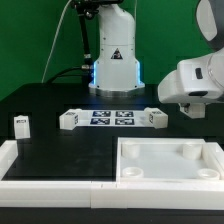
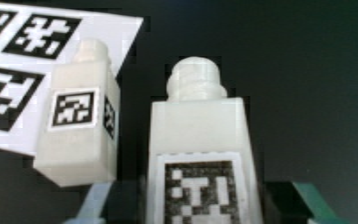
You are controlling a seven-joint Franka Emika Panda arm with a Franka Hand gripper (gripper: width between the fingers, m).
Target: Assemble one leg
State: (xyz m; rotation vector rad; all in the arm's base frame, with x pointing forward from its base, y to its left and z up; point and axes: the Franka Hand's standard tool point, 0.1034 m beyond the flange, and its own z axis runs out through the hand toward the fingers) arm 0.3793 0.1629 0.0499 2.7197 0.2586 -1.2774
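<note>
In the wrist view a white leg (image 2: 202,130) with a black-and-white tag on its face is held above the black table, its rounded peg end pointing away. My gripper (image 2: 202,207) is closed on this leg's near end, with one finger on each side. A second leg (image 2: 78,112) lies beside it, against the marker board (image 2: 30,50). In the exterior view my gripper (image 1: 187,105) hangs at the right; its fingertips are hard to make out there. Legs lie at the marker board's right end (image 1: 150,117) and left end (image 1: 68,120).
Another leg (image 1: 22,124) stands alone at the exterior view's far left. The large white square panel (image 1: 170,165) with round corner sockets lies at the front right. A white raised frame (image 1: 50,170) runs along the front left. The robot base (image 1: 115,60) stands behind the marker board (image 1: 110,118).
</note>
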